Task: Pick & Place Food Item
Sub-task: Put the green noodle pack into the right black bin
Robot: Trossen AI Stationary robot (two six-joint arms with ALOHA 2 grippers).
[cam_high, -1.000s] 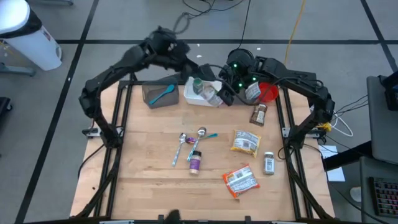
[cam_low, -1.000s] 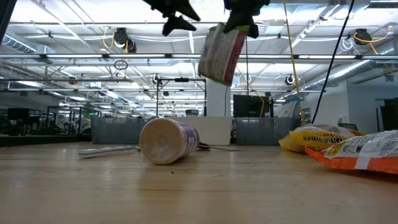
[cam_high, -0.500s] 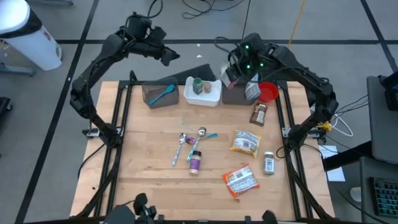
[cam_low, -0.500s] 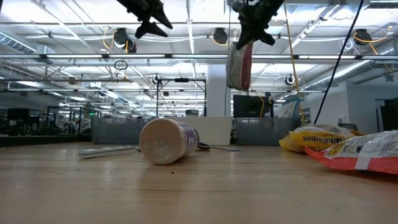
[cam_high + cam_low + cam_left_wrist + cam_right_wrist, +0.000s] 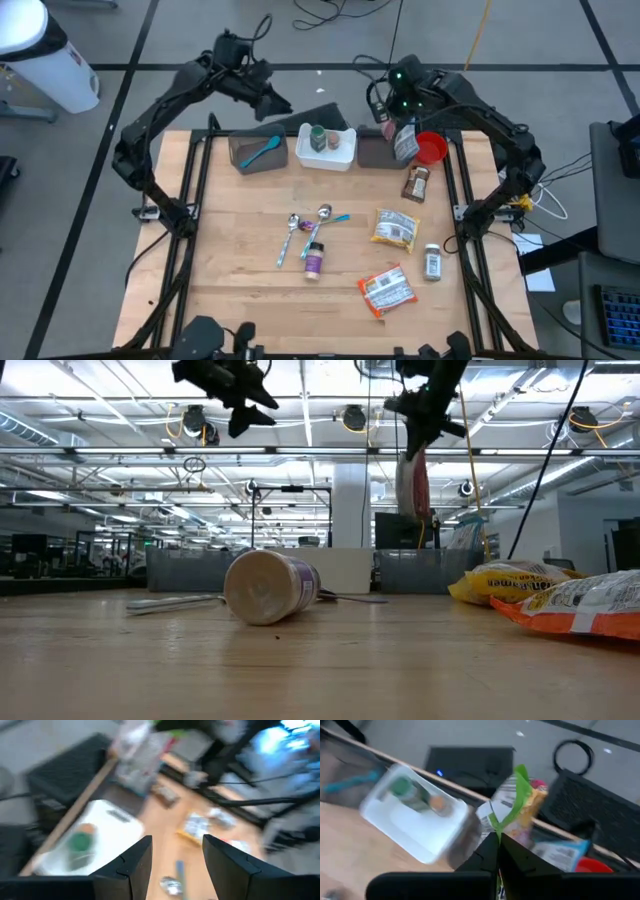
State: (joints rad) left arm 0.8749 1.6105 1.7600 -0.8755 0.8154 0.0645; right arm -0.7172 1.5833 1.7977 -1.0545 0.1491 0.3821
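My right gripper (image 5: pixel 400 132) is clamped on a crinkled foil snack packet (image 5: pixel 405 143), which hangs above the dark bin (image 5: pixel 372 152) at the bench's far edge. My left gripper (image 5: pixel 272 101) is raised beyond the far edge, fingers parted, holding nothing. Three bins line that edge; the white plastic bin (image 5: pixel 327 158) holds a green-capped bottle (image 5: pixel 317 137) and a small orange-brown jar. Two foil packets (image 5: pixel 393 228) lie flat on the wooden bench (image 5: pixel 230 270).
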